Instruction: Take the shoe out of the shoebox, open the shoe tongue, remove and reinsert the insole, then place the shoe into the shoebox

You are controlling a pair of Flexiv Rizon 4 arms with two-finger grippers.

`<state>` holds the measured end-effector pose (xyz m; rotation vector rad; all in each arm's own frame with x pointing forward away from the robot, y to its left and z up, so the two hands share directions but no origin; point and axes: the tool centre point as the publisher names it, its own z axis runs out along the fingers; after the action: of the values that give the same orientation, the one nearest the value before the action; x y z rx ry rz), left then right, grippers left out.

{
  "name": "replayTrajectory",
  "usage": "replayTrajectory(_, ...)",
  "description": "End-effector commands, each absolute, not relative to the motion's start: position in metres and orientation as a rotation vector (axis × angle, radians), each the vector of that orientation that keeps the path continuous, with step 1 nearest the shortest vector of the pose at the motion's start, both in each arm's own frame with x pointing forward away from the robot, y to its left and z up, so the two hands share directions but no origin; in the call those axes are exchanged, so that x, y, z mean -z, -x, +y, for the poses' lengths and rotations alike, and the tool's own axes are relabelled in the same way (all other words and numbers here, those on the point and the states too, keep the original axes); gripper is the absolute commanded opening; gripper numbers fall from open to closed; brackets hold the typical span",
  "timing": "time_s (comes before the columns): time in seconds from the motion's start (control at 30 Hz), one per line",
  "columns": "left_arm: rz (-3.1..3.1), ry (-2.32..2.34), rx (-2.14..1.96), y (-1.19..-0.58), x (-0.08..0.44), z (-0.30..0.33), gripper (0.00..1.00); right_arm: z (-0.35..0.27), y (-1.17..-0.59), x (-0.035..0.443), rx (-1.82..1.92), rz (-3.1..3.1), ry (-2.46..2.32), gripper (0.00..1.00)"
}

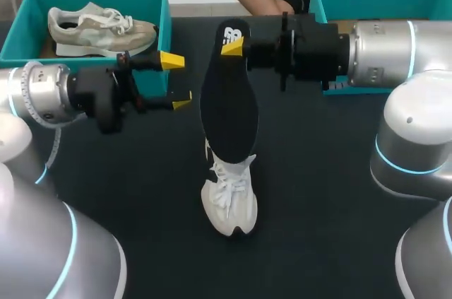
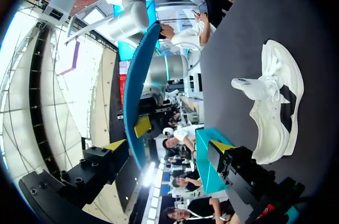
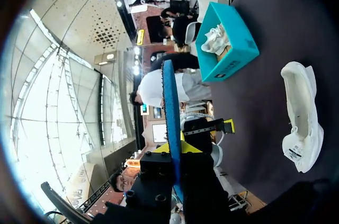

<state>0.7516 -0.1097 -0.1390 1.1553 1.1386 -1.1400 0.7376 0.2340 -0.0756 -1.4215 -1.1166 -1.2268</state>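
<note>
Insole held above the white sneaker
Your right gripper is clamped on its heel end, holding it roughly level over the sneaker on the table; your left gripper hovers alongside, fingers apart, probably to steady reinsertion.

Legible NB logo

A white logo sits on the insole beside the right gripper; a label on the shoe is too small to read.
</note>
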Motion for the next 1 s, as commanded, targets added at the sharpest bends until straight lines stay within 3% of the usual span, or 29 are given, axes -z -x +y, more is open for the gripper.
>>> replayTrajectory(0.03, 1.121, -1.164, 1.152, -0.748, 0.137, -0.119, 1.00, 0.242, -0.746, 0.080, 1.204, -1.106, 1.449, 0.00)
replayTrajectory(0.37, 1.108, -1.189, 1.160, -0.738, 0.134, -0.120, 1.00, 0.252, -0.790, 0.109, 1.183, -1.067, 1.523, 0.00)
replayTrajectory(0.87, 1.090, -1.195, 1.187, -0.742, 0.140, -0.137, 0.98, 0.285, -0.803, 0.132, 1.100, -1.052, 1.498, 0.00)
replayTrajectory(0.9, 1.092, -1.193, 1.190, -0.742, 0.141, -0.137, 0.94, 0.286, -0.803, 0.132, 1.099, -1.052, 1.498, 0.00)
replayTrajectory(0.93, 1.095, -1.192, 1.188, -0.744, 0.142, -0.137, 0.48, 0.287, -0.803, 0.133, 1.098, -1.050, 1.496, 0.00)
replayTrajectory(1.0, 1.106, -1.196, 1.163, -0.746, 0.145, -0.137, 0.24, 0.289, -0.802, 0.134, 1.092, -1.050, 1.490, 0.00)
